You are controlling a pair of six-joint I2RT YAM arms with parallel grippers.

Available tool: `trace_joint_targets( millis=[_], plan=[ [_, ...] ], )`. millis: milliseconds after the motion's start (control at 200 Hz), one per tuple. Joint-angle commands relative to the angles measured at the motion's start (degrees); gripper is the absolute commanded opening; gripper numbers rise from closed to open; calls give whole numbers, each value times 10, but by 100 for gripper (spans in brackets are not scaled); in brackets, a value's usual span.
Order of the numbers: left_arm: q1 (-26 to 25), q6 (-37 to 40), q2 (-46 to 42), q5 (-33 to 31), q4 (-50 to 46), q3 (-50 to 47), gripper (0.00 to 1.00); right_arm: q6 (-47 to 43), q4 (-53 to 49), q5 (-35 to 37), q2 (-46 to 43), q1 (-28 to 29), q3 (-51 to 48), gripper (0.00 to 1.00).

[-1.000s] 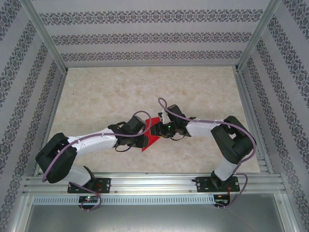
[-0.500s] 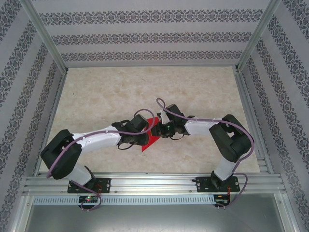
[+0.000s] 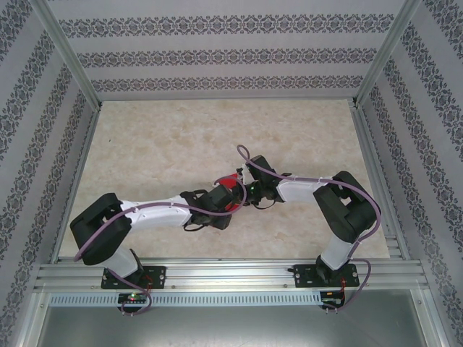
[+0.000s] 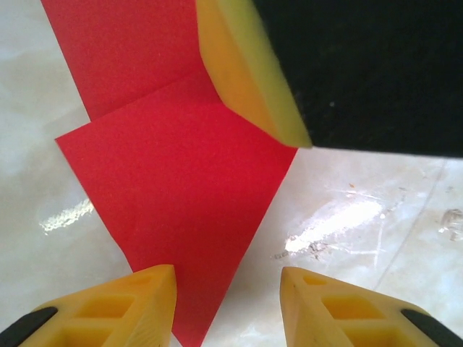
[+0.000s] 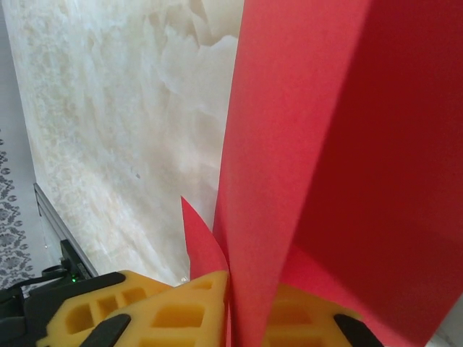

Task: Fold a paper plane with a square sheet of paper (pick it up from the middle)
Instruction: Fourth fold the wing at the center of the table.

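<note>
Beige marble-look tabletop (image 3: 166, 137), glossy, couple bright glare patches. Walls (image 3: 217, 54) on three sides: white, grey damask stripe bands. Aluminium posts (image 3: 69, 54) in corners, slotted rail (image 3: 231, 271) along near edge.

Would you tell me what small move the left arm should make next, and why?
Probably lower the left fingers onto the red paper and close gently: they stand open above its pointed flap, while the right fingers pinch its raised edge, so a second grip would steady the fold.
</note>
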Motion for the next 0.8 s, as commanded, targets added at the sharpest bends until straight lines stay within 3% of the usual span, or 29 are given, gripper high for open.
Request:
trace_joint_targets(
  millis=[0, 250, 794],
  plan=[
    [-16, 5, 10, -60, -7, 23, 43, 33, 29, 9, -8, 3, 0, 12],
    [-23, -13, 9, -106, 6, 12, 42, 54, 41, 4, -12, 3, -7, 13],
    [-31, -5, 14, -114, 7, 2, 30, 63, 23, 18, -16, -2, 2, 19]
  ],
)
